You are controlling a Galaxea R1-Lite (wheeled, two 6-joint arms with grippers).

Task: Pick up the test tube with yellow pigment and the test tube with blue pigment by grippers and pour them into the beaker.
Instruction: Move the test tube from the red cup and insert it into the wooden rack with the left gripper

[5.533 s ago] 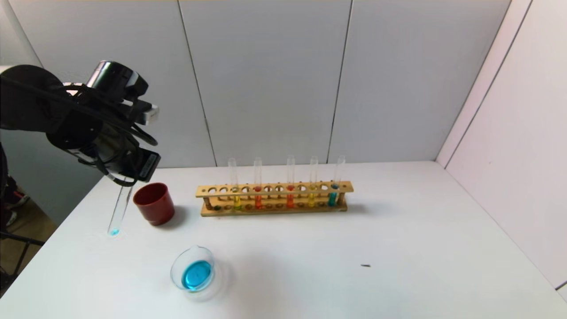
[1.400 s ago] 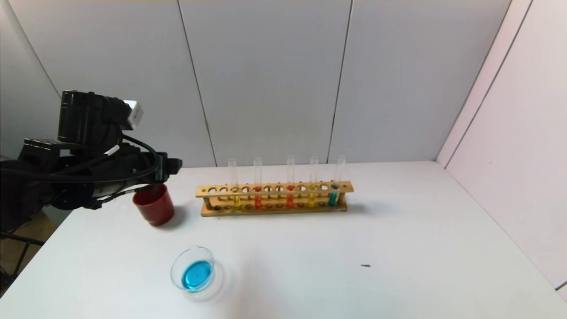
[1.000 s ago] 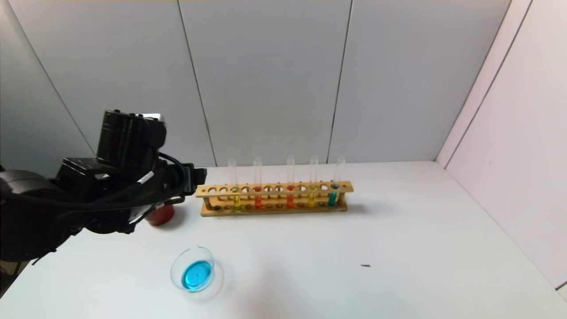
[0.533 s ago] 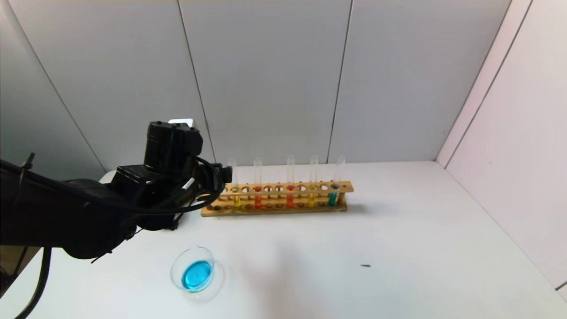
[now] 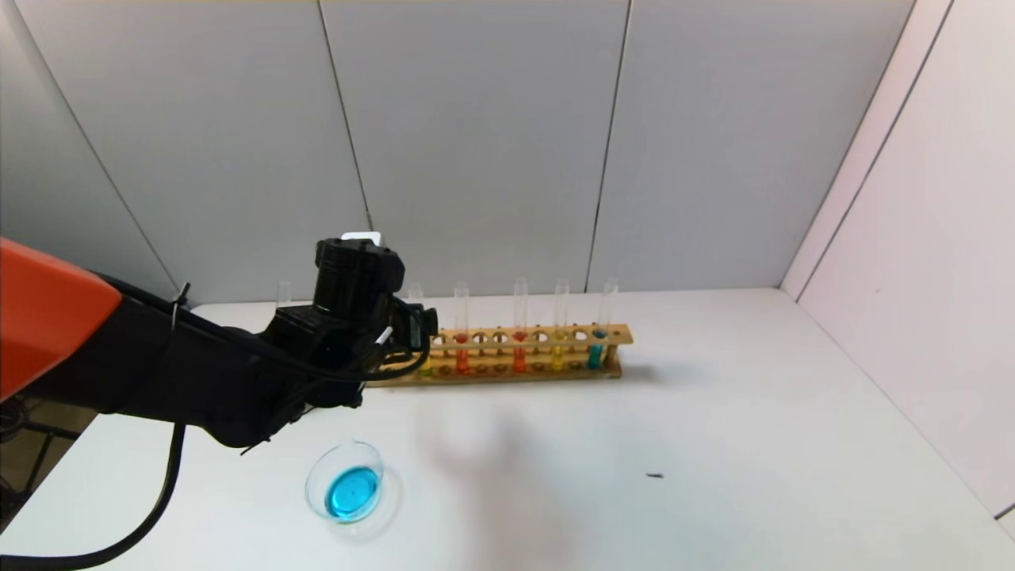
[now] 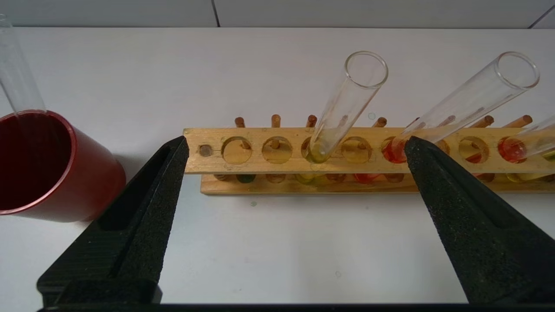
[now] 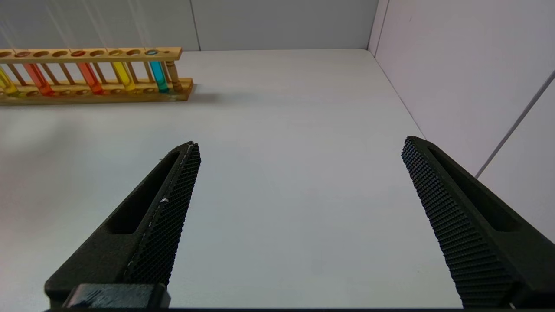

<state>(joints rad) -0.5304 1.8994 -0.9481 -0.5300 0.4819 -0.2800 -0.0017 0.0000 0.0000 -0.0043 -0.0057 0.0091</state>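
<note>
My left gripper [image 5: 424, 321] is open and empty at the left end of the wooden rack [image 5: 507, 337]. In the left wrist view, the gripper [image 6: 297, 143] faces the rack [image 6: 295, 162], and the test tube with pale yellow pigment [image 6: 347, 104] stands in the rack between the fingers, untouched. The clear test tube that held blue pigment [image 6: 15, 65] stands in the red cup [image 6: 52, 173]; only its top [image 5: 283, 293] shows behind my arm. The beaker [image 5: 346, 485] holds blue liquid near the table's front left. My right gripper [image 7: 300, 144] is open over bare table.
The rack also holds two orange-red tubes [image 5: 462, 349], a golden-yellow tube [image 5: 558, 353] and a teal tube [image 5: 596, 349]. It shows far off in the right wrist view [image 7: 95, 54]. A small dark speck [image 5: 654, 476] lies on the table. A wall stands to the right.
My left arm has let go of the blue tube at the red cup. It has swung right, empty, to the rack's left end and now hides the cup. The beaker has not moved.
</note>
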